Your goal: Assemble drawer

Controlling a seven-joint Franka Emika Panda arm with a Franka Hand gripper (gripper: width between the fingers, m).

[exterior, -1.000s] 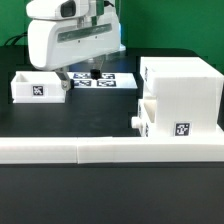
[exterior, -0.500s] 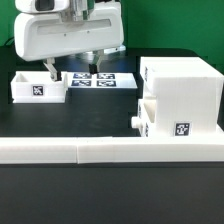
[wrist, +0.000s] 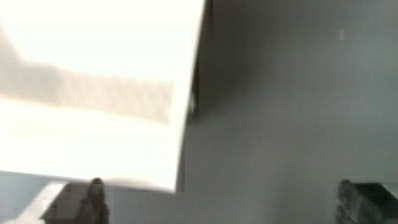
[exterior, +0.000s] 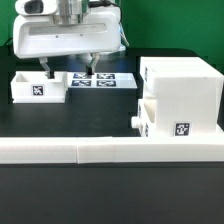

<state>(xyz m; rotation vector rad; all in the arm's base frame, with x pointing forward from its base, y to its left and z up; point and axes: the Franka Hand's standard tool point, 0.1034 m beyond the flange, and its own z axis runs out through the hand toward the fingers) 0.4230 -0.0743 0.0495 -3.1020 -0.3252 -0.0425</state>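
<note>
The large white housing (exterior: 180, 85) stands at the exterior view's right. One small tray (exterior: 160, 118) sits in its lower slot, knob (exterior: 133, 117) sticking out, with a tag (exterior: 182, 128) on the housing's front beside it. The second tray (exterior: 38, 88) lies loose at the left, tag facing front. My gripper (exterior: 68, 70) hangs open and empty just above the table, one finger (exterior: 47, 70) over the loose tray's right end, the other over the marker board. In the wrist view the gripper (wrist: 224, 205) shows two dark fingertips far apart over the dark table, a blurred white surface (wrist: 89, 90) at the upper left.
The marker board (exterior: 105, 81) lies flat between the loose tray and the housing. The long low white L-shaped border bar (exterior: 110, 150) runs along the front of the black table.
The gripper has moved to the exterior view's left. The parts have not moved.
</note>
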